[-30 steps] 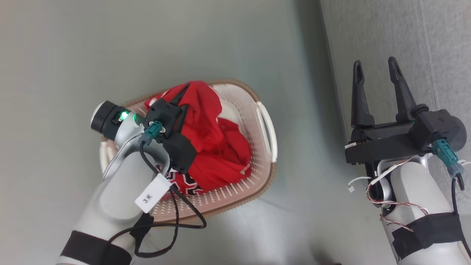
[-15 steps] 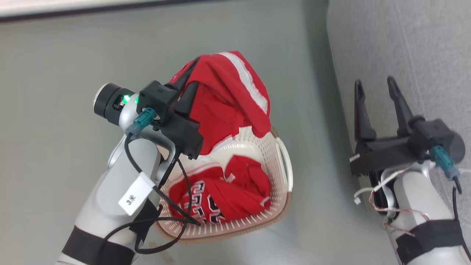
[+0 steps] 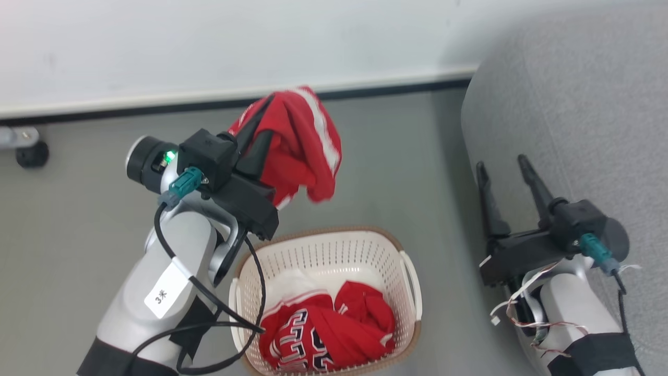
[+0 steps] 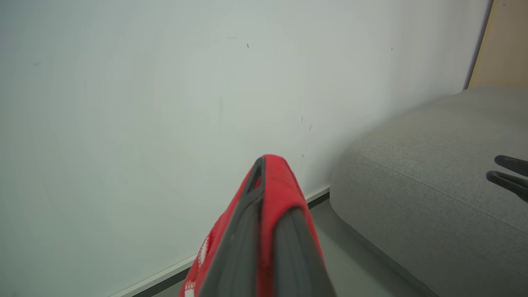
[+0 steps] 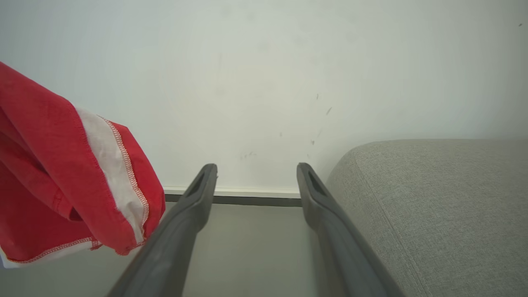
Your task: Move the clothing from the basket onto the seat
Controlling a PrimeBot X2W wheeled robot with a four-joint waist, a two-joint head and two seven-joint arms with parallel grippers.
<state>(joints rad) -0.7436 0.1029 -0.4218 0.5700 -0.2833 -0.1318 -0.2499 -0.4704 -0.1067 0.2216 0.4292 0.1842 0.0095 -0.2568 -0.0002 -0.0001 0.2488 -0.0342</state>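
At the left, the left gripper (image 3: 267, 116) hangs above the floor (image 3: 78, 219). Its two fingers (image 4: 245, 239) are pressed together on a fold of a red jersey (image 3: 308, 146) with a white stripe. In the left wrist view the cloth is wrapped over the nearly touching fingers. The rest of this jersey hangs loose beside the grip, above the basket (image 3: 323, 250) and clear of it.

A black cable (image 3: 219, 326) from the left arm loops down and crosses the left rim of the basket. Inside lie a lettered jersey (image 3: 313, 339) and some white fabric (image 3: 292, 284), so I judge the task only partly done. Further right comes a strip of bare floor, then the right gripper (image 3: 501, 161). Its fingers are spread wide and hold nothing, just at the edge of the grey sofa (image 3: 574, 104).

The grip seems to hold only a small fold, so a quick swing to the right could pull the cloth out and drop it on the floor before the sofa. The loose part may also catch on the open right fingers, which stand in the way. The cable loop could hook the rim and drag the basket when the arm moves.
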